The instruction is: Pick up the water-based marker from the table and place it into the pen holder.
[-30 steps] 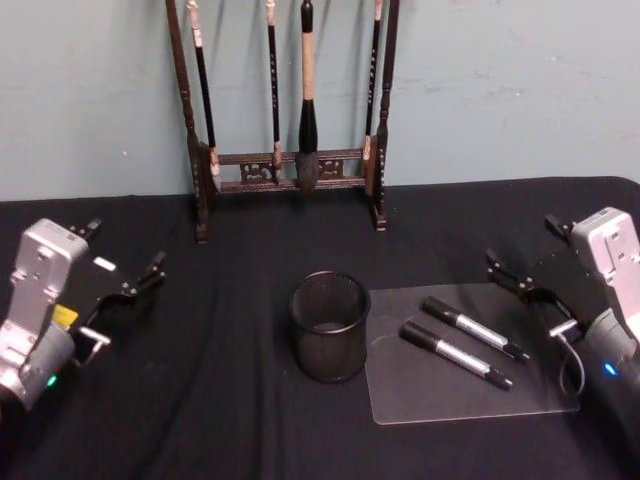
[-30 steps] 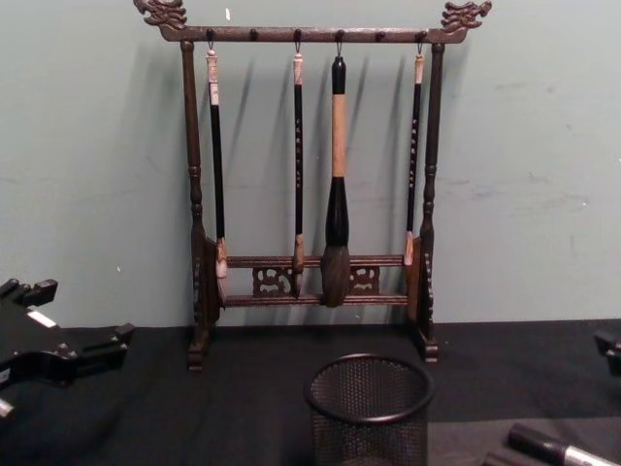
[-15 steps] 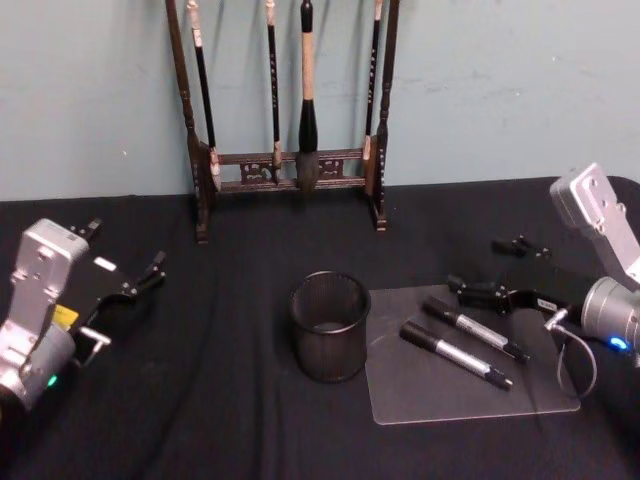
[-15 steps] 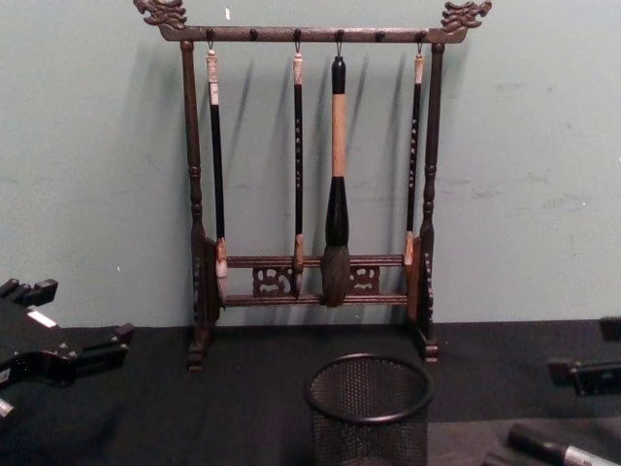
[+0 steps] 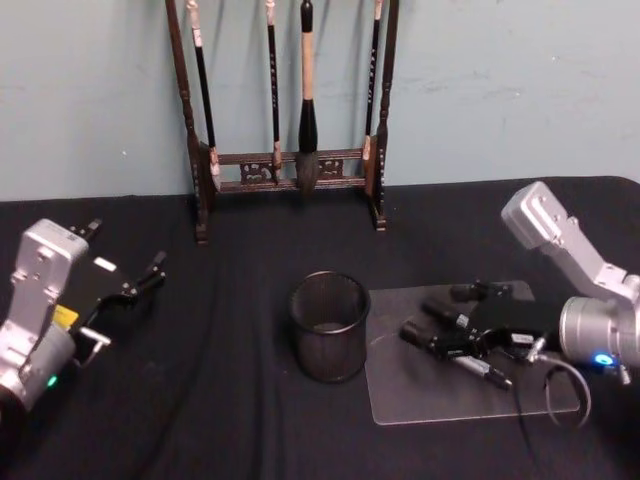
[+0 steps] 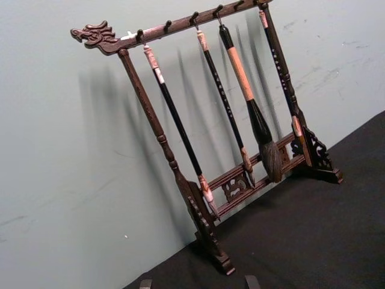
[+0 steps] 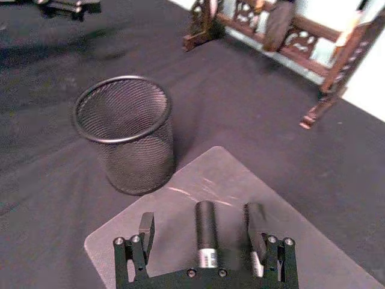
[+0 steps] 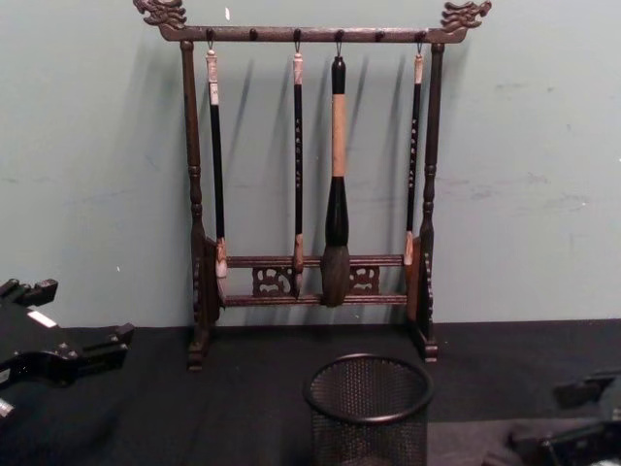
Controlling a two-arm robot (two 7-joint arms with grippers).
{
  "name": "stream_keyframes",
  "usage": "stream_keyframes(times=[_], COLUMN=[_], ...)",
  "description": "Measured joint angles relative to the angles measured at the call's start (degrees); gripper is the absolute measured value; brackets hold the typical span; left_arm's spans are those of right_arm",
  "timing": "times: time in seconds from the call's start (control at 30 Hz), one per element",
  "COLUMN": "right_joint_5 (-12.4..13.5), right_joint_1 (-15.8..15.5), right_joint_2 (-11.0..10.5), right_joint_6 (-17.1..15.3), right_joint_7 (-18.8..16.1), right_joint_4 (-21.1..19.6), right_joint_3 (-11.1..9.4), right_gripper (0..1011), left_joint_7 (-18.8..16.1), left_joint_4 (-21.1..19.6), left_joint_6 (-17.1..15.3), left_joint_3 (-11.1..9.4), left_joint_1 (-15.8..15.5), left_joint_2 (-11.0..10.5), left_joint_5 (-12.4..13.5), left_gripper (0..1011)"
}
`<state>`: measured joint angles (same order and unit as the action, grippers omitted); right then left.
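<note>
Two black-and-silver water-based markers lie side by side on a clear mat [image 5: 470,400]. The nearer marker [image 5: 488,371] lies between the fingers of my open right gripper [image 5: 455,320], which hovers low over the mat. In the right wrist view that marker [image 7: 205,232] sits mid-gap in my right gripper [image 7: 201,236], and the other marker [image 7: 252,212] lies against one finger. The pen holder [image 5: 330,325], a black mesh cup, stands just left of the mat and looks empty in the right wrist view [image 7: 126,132]. My left gripper [image 5: 120,250] stays open at the far left.
A tall dark wooden brush rack [image 5: 290,160] with several hanging brushes stands at the back against the wall. Black cloth covers the table. In the chest view the pen holder [image 8: 369,408] is at bottom centre, my right gripper [image 8: 572,417] at the lower right.
My right gripper has swung in from the right edge, leftwards and down, and now straddles a marker on the mat. The left arm has not moved.
</note>
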<state>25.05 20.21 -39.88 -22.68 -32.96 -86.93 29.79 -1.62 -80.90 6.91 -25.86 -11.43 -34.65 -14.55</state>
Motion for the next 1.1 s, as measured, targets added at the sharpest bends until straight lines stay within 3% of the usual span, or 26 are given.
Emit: stream_keyframes(times=[0.23,0.33,1.1], right_joint_5=[-1.71,-2.55,-2.40], right_joint_1=[1.92,3.72,6.62], right_joint_2=[0.61,1.57,4.53], right_joint_6=[-0.15,0.03,0.15], right_joint_7=[-2.18,-3.44,-5.44], right_joint_4=[1.95,4.71,11.21], right_joint_3=[2.61,3.82,6.31], right_gripper=[1002,1002,1002], left_joint_7=[0.00,0.00,0.00], left_joint_4=[0.00,0.00,0.00], left_joint_6=[0.00,0.00,0.00], left_joint_3=[0.00,0.00,0.00], left_joint_1=[0.00,0.00,0.00], left_joint_2=[0.00,0.00,0.00], left_joint_5=[0.00,0.00,0.00], left_gripper=[1001,1001,1001])
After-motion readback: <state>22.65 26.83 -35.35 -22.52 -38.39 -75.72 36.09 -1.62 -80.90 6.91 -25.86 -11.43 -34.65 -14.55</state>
